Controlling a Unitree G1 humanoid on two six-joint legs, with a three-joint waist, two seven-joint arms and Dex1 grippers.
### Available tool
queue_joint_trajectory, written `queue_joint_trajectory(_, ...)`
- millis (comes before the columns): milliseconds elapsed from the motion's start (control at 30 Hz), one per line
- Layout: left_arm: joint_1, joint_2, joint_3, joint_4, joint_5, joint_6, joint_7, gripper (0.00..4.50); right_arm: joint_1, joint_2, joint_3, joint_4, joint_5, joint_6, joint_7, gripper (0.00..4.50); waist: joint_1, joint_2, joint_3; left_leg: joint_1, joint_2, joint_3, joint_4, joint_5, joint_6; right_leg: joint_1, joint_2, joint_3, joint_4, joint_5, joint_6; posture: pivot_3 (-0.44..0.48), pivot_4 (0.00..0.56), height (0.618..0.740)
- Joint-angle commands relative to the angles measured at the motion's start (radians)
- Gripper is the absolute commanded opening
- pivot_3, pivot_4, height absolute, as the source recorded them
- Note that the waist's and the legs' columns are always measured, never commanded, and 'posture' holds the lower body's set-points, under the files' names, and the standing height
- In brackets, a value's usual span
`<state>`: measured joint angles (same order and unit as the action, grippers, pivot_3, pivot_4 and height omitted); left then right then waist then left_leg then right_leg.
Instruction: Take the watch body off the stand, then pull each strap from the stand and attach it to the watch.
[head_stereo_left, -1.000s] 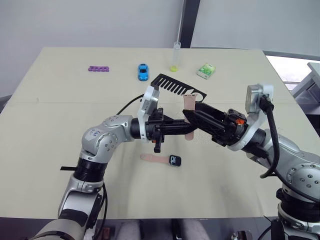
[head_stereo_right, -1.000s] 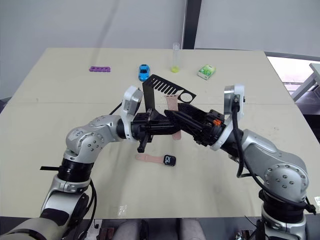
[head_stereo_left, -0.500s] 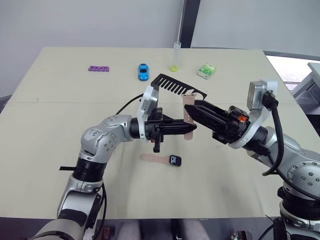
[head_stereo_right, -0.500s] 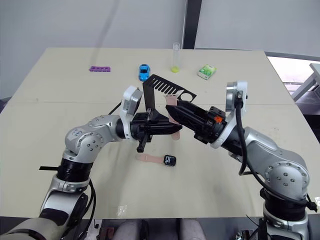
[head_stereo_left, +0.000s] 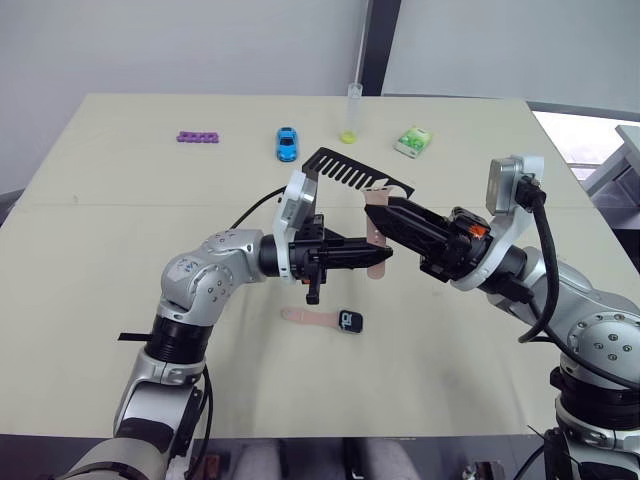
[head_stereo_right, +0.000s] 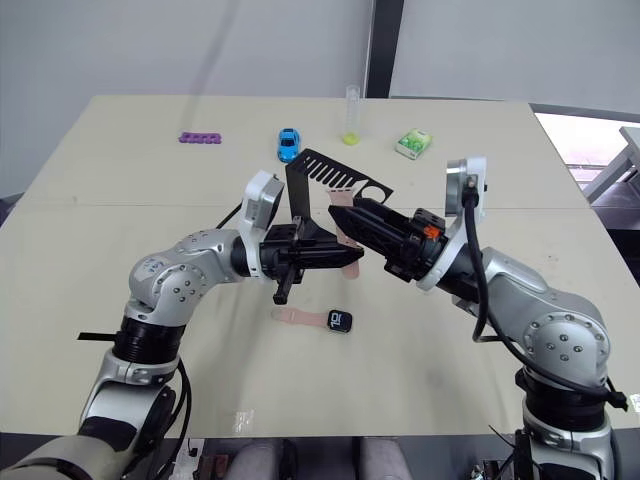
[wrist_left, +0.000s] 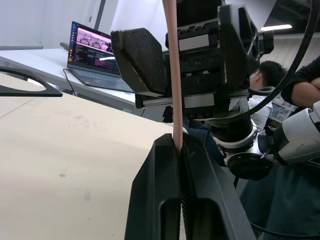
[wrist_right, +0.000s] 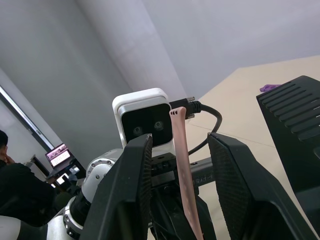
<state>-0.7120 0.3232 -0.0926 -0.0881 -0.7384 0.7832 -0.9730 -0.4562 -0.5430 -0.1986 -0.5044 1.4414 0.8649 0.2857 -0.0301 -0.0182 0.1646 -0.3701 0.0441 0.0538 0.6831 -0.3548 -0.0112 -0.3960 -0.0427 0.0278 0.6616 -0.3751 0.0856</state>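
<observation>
One pinkish strap (head_stereo_left: 376, 228) stands upright above the table with my left gripper (head_stereo_left: 380, 258) shut on its lower part. My right gripper (head_stereo_left: 386, 212) is open, and the strap's upper end (wrist_right: 180, 150) stands between its two fingers without touching them. The watch body (head_stereo_left: 350, 320) lies flat on the table below, with the other strap (head_stereo_left: 305, 316) joined to its left side. The black stand (head_stereo_left: 352, 172) rises just behind both grippers, its comb-slotted arm bare.
At the back of the table lie a purple knobbly strip (head_stereo_left: 198, 137), a blue toy car (head_stereo_left: 287, 143), a clear tube (head_stereo_left: 351, 112) with yellow liquid and a green-white packet (head_stereo_left: 412, 141). A laptop (wrist_left: 95, 55) and a seated person (wrist_left: 265, 82) are beyond the table's edge.
My right gripper has risen from the strap's middle to its upper end and shifted slightly left. The left gripper has kept the strap still.
</observation>
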Motion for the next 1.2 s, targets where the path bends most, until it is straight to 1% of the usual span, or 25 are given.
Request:
queue_joint_trajectory(33, -0.021, 0.001, 0.019, -0.034, -0.017, -0.003, -0.001, 0.0, -0.015, -0.011, -0.012, -0.009, 0.022, -0.02, 0.012, 1.88, 0.0, 0.0, 0.0, 0.0, 0.0, 0.0, 0.0, 0.0, 0.0, 0.0, 0.0, 0.0, 0.0, 0.0, 0.0, 0.0, 0.15, 0.74)
queue_joint_trajectory(367, -0.022, 0.008, 0.018, -0.029, -0.011, -0.008, -0.01, 0.0, -0.027, 0.005, 0.003, -0.005, 0.029, -0.02, -0.001, 1.88, 0.0, 0.0, 0.0, 0.0, 0.0, 0.0, 0.0, 0.0, 0.0, 0.0, 0.0, 0.0, 0.0, 0.0, 0.0, 0.0, 0.15, 0.74)
queue_joint_trajectory(567, -0.02, 0.021, 0.026, -0.049, -0.021, 0.001, -0.01, 0.0, -0.013, -0.008, 0.011, -0.02, 0.029, -0.015, 0.009, 1.88, 0.0, 0.0, 0.0, 0.0, 0.0, 0.0, 0.0, 0.0, 0.0, 0.0, 0.0, 0.0, 0.0, 0.0, 0.0, 0.0, 0.15, 0.74)
queue_joint_trajectory(833, -0.027, 0.006, 0.029, -0.043, -0.011, -0.013, 0.007, 0.0, -0.02, -0.007, 0.01, -0.007, 0.019, -0.025, 0.02, 1.88, 0.0, 0.0, 0.0, 0.0, 0.0, 0.0, 0.0, 0.0, 0.0, 0.0, 0.0, 0.0, 0.0, 0.0, 0.0, 0.0, 0.15, 0.74)
queue_joint_trajectory(1200, -0.018, 0.011, 0.033, -0.042, -0.01, -0.015, 0.008, 0.0, -0.023, -0.025, -0.002, -0.002, 0.031, -0.029, 0.019, 1.88, 0.0, 0.0, 0.0, 0.0, 0.0, 0.0, 0.0, 0.0, 0.0, 0.0, 0.0, 0.0, 0.0, 0.0, 0.0, 0.0, 0.15, 0.74)
